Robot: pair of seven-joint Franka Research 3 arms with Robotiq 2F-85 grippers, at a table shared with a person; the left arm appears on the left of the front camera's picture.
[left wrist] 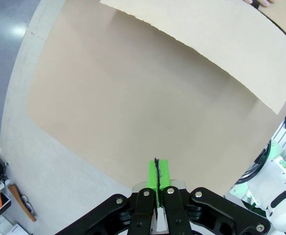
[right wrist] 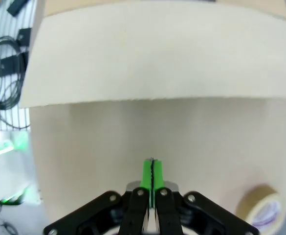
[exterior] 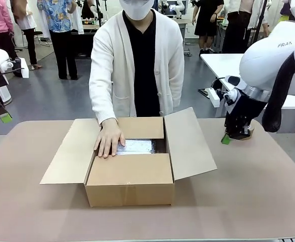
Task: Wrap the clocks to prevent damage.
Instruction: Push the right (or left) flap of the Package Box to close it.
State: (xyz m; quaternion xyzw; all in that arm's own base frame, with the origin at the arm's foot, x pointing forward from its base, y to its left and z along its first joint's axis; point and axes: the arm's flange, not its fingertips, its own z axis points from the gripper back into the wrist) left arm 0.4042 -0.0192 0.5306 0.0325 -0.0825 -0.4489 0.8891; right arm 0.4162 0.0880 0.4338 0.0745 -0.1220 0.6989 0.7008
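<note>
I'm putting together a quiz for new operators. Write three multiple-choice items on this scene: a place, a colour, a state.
1. Where is the person's hand? A) in the open cardboard box, on the wrapped bundle B) on the bare table C) on a robot arm
2. What colour are the pads of the right pincer? A) red B) green C) blue
3. How is the left pincer? A) shut, empty B) wide open C) shut on cardboard
Answers: 1A, the hand lies flat in the box; 2B, both pads show green; 3A, its pads meet with nothing between.
</note>
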